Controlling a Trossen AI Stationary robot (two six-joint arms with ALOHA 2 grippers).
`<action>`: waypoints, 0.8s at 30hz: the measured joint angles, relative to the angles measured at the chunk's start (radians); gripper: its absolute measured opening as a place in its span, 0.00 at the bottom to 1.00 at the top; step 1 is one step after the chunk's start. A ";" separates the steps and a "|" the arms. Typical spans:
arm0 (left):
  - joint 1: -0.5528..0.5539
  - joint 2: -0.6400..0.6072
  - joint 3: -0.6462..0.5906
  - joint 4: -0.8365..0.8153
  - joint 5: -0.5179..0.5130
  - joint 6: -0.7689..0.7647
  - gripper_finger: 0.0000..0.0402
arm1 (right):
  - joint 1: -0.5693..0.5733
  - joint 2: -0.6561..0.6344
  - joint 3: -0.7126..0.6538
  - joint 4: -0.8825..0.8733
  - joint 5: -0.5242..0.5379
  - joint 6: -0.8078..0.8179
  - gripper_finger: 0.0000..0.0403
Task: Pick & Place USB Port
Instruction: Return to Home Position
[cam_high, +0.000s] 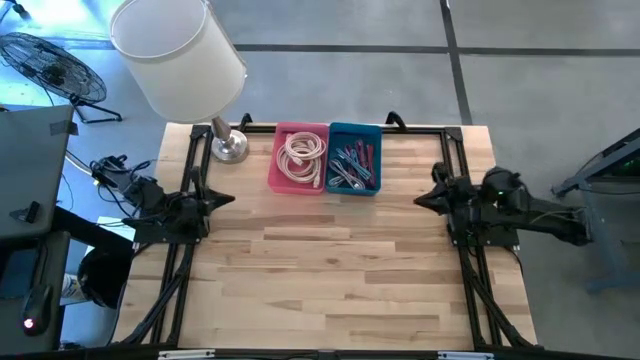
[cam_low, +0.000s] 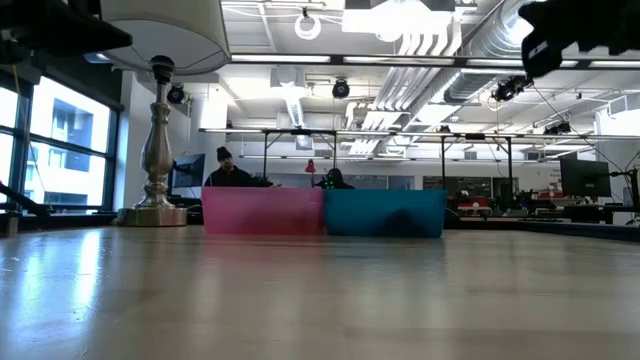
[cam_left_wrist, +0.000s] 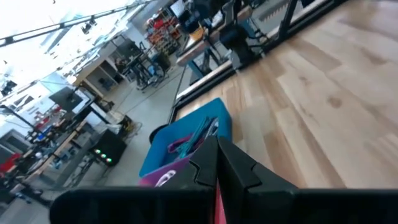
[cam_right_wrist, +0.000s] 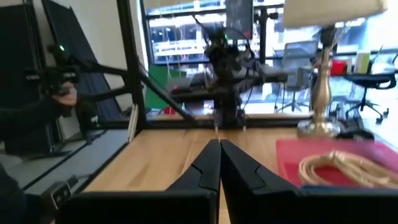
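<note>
A pink bin (cam_high: 298, 158) of coiled pale cables and a blue bin (cam_high: 354, 160) of coloured cables and USB parts stand side by side at the table's far edge, bottoms on the wood; they also show as the pink bin (cam_low: 262, 211) and blue bin (cam_low: 384, 213) in the low view. My left gripper (cam_high: 226, 199) hovers at the table's left edge, fingers shut (cam_left_wrist: 217, 163) and pointing toward the bins. My right gripper (cam_high: 422, 199) hovers at the right edge, fingers shut (cam_right_wrist: 219, 160), with the pink bin's coiled cable (cam_right_wrist: 339, 167) ahead of it.
A table lamp with a white shade (cam_high: 178, 52) and metal base (cam_high: 230, 147) stands at the far left corner beside the pink bin. Black frame rails (cam_high: 180, 270) run along both side edges. Bare wood (cam_high: 330, 270) spreads across the middle and near half.
</note>
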 joint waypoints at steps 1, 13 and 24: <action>0.000 0.000 -0.009 0.015 0.005 -0.005 0.00 | 0.000 0.000 -0.022 0.012 -0.001 0.000 0.00; 0.000 0.000 -0.172 0.183 -0.005 -0.016 0.00 | 0.000 0.000 -0.243 0.211 -0.012 -0.037 0.00; 0.000 0.000 -0.263 0.257 -0.141 -0.009 0.00 | 0.000 0.000 -0.285 0.266 0.145 -0.059 0.00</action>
